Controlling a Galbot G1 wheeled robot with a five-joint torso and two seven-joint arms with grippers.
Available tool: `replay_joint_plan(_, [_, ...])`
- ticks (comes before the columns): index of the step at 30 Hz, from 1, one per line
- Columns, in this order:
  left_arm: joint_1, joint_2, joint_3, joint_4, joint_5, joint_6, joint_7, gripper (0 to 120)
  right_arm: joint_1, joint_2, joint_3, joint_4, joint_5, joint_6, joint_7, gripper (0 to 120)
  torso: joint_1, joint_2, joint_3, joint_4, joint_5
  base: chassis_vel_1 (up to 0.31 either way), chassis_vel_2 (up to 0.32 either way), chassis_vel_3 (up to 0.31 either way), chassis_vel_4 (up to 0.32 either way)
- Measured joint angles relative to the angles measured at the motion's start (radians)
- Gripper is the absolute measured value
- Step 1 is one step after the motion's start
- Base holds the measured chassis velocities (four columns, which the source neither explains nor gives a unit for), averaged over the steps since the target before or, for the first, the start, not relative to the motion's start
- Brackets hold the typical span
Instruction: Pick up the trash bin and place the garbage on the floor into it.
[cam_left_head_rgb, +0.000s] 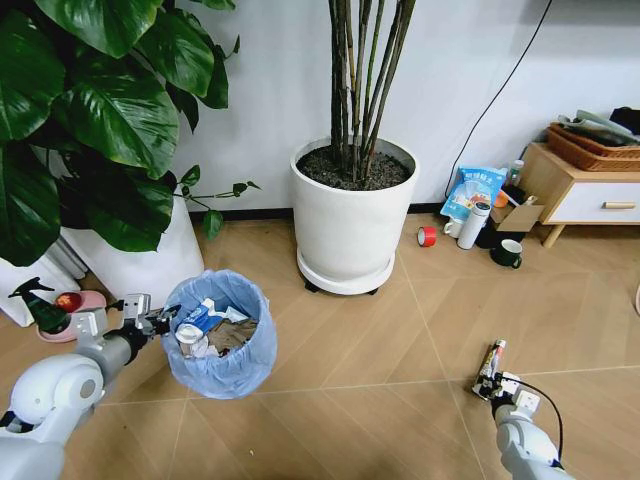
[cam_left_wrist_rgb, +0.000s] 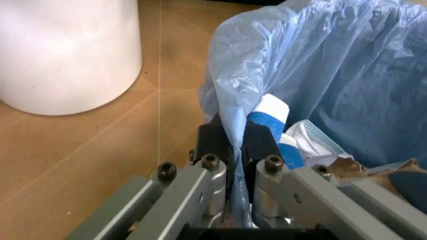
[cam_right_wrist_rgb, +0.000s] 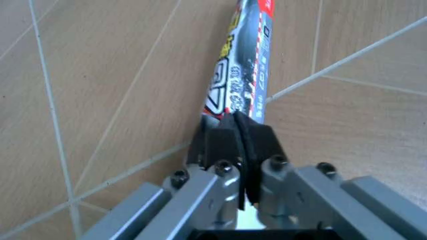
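Left gripper (cam_left_head_rgb: 150, 318) jaws clamped on the rim of the trash bin (cam_left_head_rgb: 222, 345), held beside the plant pot (cam_left_head_rgb: 352, 215). Right gripper (cam_left_head_rgb: 490, 385) jaws shut and empty over a tube (cam_left_head_rgb: 493, 360) on the floor (cam_left_head_rgb: 400, 340). Risk: tube not gripped yet; bag liner slipping.
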Motion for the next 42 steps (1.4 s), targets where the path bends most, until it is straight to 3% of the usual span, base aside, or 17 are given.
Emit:
replay_joint_plan(29, [0.016,0.001,-0.004,-0.027,-0.001,-0.005,-0.001,0,-0.038,0.018,0.057,0.108,-0.039,-0.014,0.013,0,0.0,0.0,0.0,0.0,0.0001,0.0,0.0,0.0,0.0])
replay_joint_plan(35, [0.016,0.005,-0.006,-0.028,-0.001,-0.006,0.001,0,-0.017,0.013,0.06,0.072,-0.035,-0.022,0.013,16,0.0,0.0,0.0,0.0,0.0005,0.0,0.0,0.0,0.0])
replay_joint_plan(42, [0.011,0.003,0.003,-0.027,0.0,-0.009,0.0,0,-0.002,-0.004,0.052,0.03,-0.045,-0.016,-0.015,45,0.0,0.0,0.0,0.0,0.0,0.0,0.0,0.0,0.0])
